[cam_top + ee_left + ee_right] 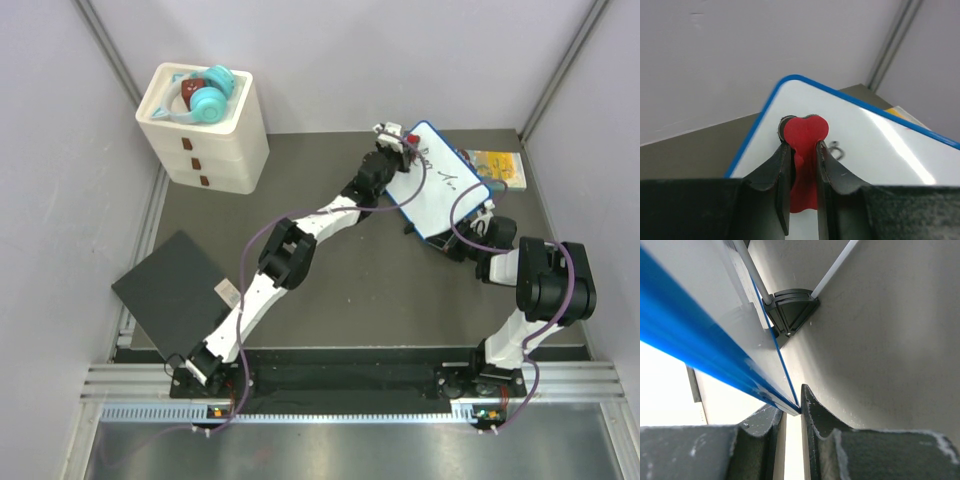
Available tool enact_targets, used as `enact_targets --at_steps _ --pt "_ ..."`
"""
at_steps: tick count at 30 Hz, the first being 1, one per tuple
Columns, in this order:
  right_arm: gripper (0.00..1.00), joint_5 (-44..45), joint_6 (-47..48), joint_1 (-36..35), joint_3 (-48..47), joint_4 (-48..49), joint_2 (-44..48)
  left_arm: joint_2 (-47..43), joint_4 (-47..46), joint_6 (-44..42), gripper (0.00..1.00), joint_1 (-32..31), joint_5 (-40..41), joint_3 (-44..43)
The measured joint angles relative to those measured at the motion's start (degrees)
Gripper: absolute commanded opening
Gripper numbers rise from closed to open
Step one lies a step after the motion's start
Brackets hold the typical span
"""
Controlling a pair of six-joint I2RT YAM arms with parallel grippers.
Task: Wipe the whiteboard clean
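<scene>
The whiteboard point(447, 198) is held tilted above the dark table at the back right, with black handwriting point(441, 173) on its face. My left gripper point(401, 141) is shut on a red eraser point(804, 132), whose end rests on the whiteboard point(875, 150) near its rounded top corner, beside a small black mark point(836, 149). My right gripper point(474, 222) is shut on the board's lower right edge. In the right wrist view the blue rim point(700, 355) runs down into my right gripper point(801, 407), and a black foot point(790, 310) shows on the back of the board.
A white drawer unit point(210, 150) stands at the back left with teal headphones point(208, 95) on top. A flat black square panel point(175, 290) lies at the left front. A small colourful book point(497, 167) lies behind the board at the back right. Grey walls enclose the table.
</scene>
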State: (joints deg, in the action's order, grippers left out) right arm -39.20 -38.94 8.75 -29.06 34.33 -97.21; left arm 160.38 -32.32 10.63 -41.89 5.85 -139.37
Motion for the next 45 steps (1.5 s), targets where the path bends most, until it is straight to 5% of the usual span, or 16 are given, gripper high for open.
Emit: enact_targets --at_steps 5,27,38,45 --pt "0.00 -0.04 0.00 0.00 0.00 0.04 -0.02 0.33 0.63 0.46 0.02 3.41 0.79 1.09" --pt "0.00 -0.15 -0.55 0.00 0.00 0.13 -0.07 0.72 -1.01 -14.16 0.00 1.01 -27.96 1.33" --pt "0.00 -0.37 -0.72 0.07 0.00 0.52 -0.42 -3.39 11.28 -42.49 0.00 -2.51 -37.66 3.06" --pt "0.00 -0.37 -0.70 0.07 0.00 0.70 -0.48 -4.79 11.96 -50.62 0.00 -4.94 -45.46 5.49"
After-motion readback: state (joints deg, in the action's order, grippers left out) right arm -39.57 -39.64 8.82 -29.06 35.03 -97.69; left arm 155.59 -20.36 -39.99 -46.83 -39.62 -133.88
